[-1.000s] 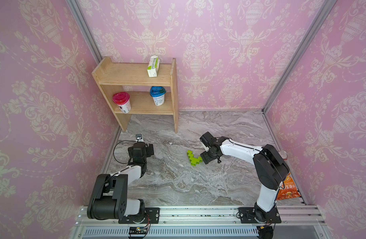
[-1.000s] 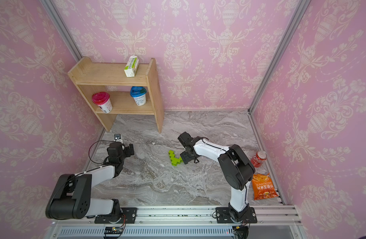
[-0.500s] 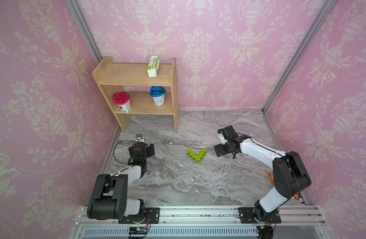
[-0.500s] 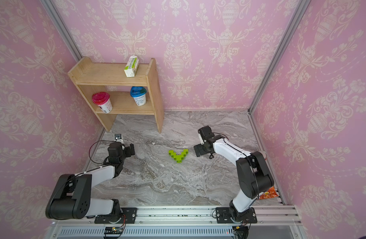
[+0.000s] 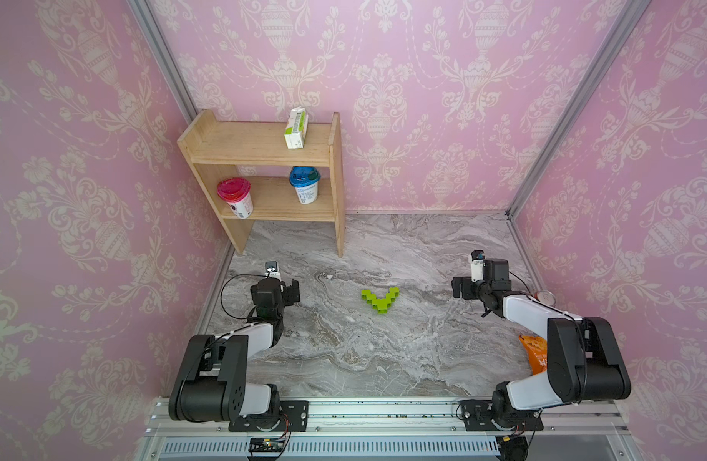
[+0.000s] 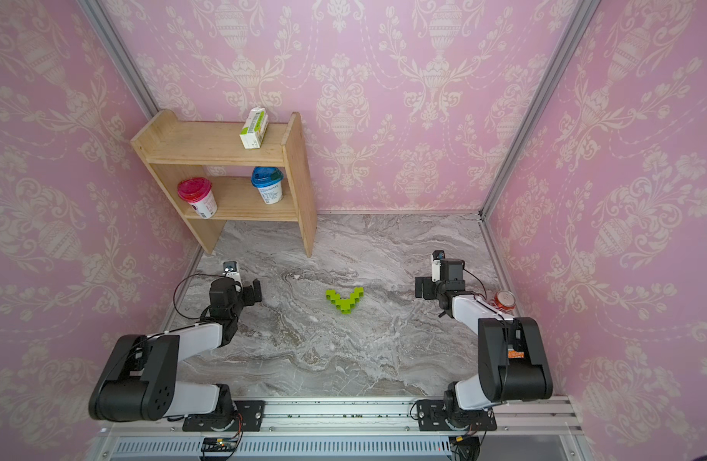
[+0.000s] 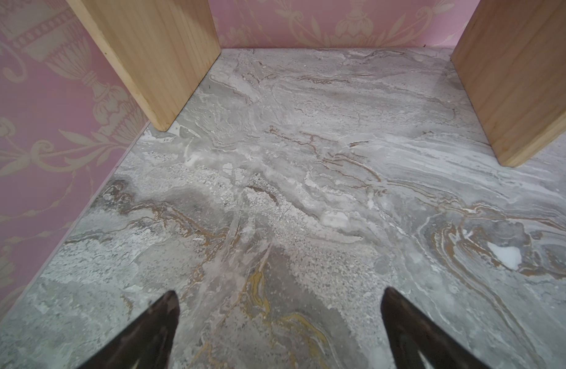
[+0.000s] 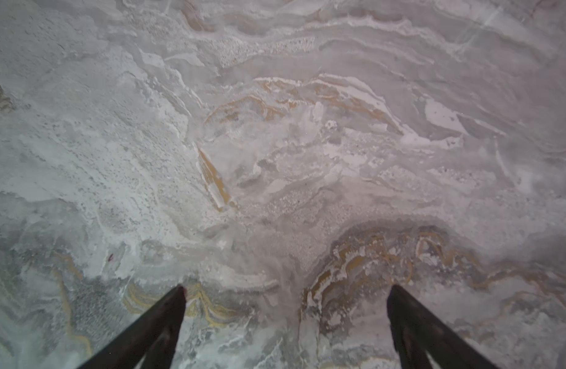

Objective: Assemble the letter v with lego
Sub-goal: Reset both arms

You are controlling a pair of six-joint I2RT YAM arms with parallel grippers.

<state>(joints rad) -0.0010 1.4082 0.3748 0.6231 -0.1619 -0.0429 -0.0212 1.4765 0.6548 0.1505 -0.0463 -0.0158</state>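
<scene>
The left gripper (image 5: 293, 289) sits well left of the letter v (image 5: 379, 300), jaws spread wide and empty. The letter v, a stepped shape of joined lime-green bricks, lies flat on the marble tabletop (image 5: 344, 359), touched by neither arm. Well right of the v, the right gripper (image 5: 458, 287) is also spread and empty, and a red drink can (image 5: 545, 295) stands farther right.

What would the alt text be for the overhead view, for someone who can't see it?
A lime-green lego letter v lies in the middle of a grey marble table, untouched. The left gripper and right gripper hang open either side, clear of it. At the back, a wooden shelf holds a red-lidded cup, a blue-lidded cup and a carton.
</scene>
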